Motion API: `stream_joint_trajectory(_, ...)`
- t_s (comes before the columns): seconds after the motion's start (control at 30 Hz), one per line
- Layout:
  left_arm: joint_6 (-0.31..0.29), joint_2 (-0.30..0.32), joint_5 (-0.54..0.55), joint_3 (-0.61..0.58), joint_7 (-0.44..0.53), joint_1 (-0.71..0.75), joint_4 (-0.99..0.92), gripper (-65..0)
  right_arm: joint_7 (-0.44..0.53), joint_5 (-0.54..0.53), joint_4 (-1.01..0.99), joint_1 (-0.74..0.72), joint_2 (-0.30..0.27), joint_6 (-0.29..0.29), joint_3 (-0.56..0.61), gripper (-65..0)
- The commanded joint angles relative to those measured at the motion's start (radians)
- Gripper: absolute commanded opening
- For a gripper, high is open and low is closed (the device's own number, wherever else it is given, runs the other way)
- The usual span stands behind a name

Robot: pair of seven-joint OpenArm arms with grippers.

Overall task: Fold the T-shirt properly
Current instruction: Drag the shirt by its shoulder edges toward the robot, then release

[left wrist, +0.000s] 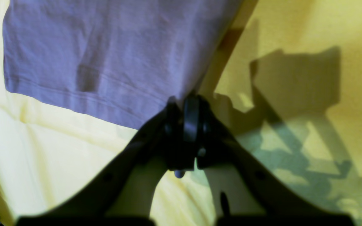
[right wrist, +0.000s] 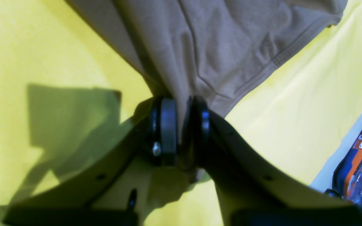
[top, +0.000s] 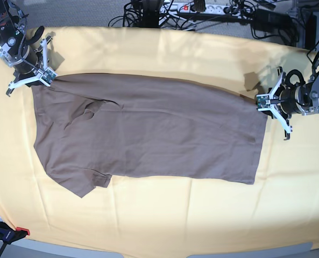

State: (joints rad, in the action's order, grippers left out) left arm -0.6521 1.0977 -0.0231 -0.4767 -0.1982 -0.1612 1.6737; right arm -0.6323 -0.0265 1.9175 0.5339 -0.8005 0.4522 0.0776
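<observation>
Clearly both grippers, left and right, pinch far corners of the shirt thinly, so uneven lifting could slip a corner free or skew the fold.

Bright, even light fills the base view; the yellow cloth shows no glare, and shadows are distinct near the grippers. Both wrist views are soft and slightly blurred, with the dark gripper arms at the bottom of the frame out of focus. In the left wrist view the T-shirt takes on a false bluish-purple cast, and hard-edged shadows fall across the right half. The right wrist view has a sharp-edged shadow at lower left.
</observation>
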Motion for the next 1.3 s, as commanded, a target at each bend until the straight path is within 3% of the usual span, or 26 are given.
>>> stream_joint_trajectory(0.0,0.008,0.024,0.005,0.013,0.010,-0.017,0.008,-65.0,-0.007,0.002,0.007,-0.001,-0.017,0.000,-0.006,-59.8)
stream_joint_trajectory(0.03,0.008,0.024,0.005,0.013,0.010,-0.017,0.008,-65.0,-0.010,0.002,0.007,-0.004,-0.017,0.000,-0.006,-65.0)
stream_joint_trajectory(0.13,0.005,0.027,0.006,0.013,0.010,-0.020,0.009,-65.0,-0.039,0.002,0.008,-0.021,-0.018,-0.024,-0.006,-65.0)
stream_joint_trajectory(0.23,-0.046,0.054,0.007,0.013,0.011,-0.019,0.031,-65.0,-0.076,-0.002,0.036,-0.030,-0.030,-0.021,-0.006,-65.0)
stream_joint_trajectory(0.47,-0.046,0.152,0.069,0.013,0.011,-0.019,0.117,-65.0,-0.179,-0.118,0.077,-0.027,-0.126,0.078,-0.006,-65.0)
stream_joint_trajectory(0.73,-0.046,0.256,0.156,0.013,0.011,0.034,0.212,-65.0,-0.264,-0.235,0.078,-0.027,-0.232,0.117,-0.006,-65.0)
stream_joint_trajectory(1.0,-0.046,0.336,0.126,0.013,0.010,0.208,0.290,-65.0,-0.360,-0.372,0.079,-0.024,-0.239,0.159,-0.006,-65.0)
stream_joint_trajectory(1.27,-0.046,0.352,0.130,0.013,0.008,0.249,0.305,-65.0,-0.452,-0.447,0.081,0.043,-0.266,0.162,-0.006,-65.0)
